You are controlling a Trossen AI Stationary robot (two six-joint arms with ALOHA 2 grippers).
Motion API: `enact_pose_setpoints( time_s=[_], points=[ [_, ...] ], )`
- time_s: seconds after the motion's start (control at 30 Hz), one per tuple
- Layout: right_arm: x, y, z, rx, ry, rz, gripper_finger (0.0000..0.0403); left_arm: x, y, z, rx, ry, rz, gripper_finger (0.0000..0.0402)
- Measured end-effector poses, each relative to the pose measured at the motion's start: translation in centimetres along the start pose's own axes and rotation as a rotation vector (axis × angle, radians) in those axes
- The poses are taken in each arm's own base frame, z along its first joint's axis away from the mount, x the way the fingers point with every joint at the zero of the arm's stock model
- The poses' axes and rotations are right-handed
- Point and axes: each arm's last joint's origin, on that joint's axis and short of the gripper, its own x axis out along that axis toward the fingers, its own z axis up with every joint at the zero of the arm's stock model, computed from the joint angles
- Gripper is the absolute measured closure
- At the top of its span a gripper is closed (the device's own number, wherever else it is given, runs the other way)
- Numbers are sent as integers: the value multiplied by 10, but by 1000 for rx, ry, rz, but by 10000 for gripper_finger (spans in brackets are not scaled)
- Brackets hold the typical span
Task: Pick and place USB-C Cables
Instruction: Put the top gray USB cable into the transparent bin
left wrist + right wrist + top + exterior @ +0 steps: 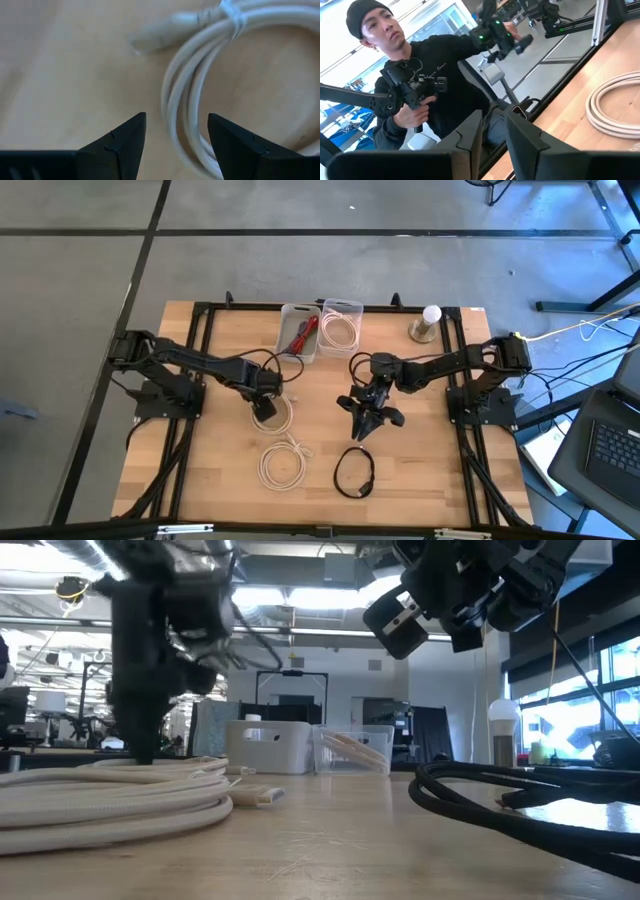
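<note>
The left gripper (265, 408) hangs low over a cream-white coiled cable (200, 95) at the table's middle, its fingers (122, 145) spread apart with part of the loop between them, not pinched. The right gripper (368, 418) is raised and tilted, its fingers (470, 137) close together with a narrow gap and nothing between them. A second cream coil (284, 463) and a black coil (354, 473) lie near the front edge. Two bins (300, 330) at the back hold red and cream cables.
</note>
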Motion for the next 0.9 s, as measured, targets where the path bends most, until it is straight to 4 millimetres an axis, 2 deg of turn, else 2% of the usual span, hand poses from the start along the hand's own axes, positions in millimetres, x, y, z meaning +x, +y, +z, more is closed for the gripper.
enact_pose_setpoints(
  time_s=[0.17,0.23,0.3,0.43,0.5,0.7,0.8,0.9],
  points=[
    [0,0,0,-1,1,1,316,19,10,-11,-27,7,-47,196],
    [0,0,0,-4,1,1,316,21,12,-13,-26,6,-23,212],
    [0,0,0,-6,1,1,316,21,12,-14,-22,-1,-9,250],
    [0,0,0,-3,1,1,316,15,6,-10,36,-24,-10,365],
    [0,0,0,-3,0,1,316,7,2,-8,46,-29,-19,370],
    [0,0,0,1,0,0,316,-45,-25,9,159,-219,-136,370],
    [0,0,1,-26,-5,-5,316,-71,-40,19,241,-442,-215,370],
    [0,1,3,-66,-20,-6,316,-89,-49,30,322,-672,-270,370]
  ],
)
